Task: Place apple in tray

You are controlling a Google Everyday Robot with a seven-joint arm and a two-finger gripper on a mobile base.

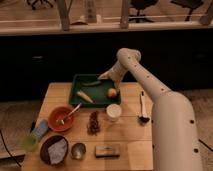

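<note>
The apple, small, round and orange-yellow, lies inside the dark green tray near its front right corner. The tray sits at the back of the wooden table. A slim green vegetable and a pale yellow corn-like piece also lie in the tray. My gripper hangs over the tray's back right part, above and a little left of the apple, apart from it. The white arm reaches in from the right.
A white cup stands just in front of the tray. An orange-red bowl with a spoon, a dark brown bowl, a small metal cup, a dark utensil and a snack bar lie on the table.
</note>
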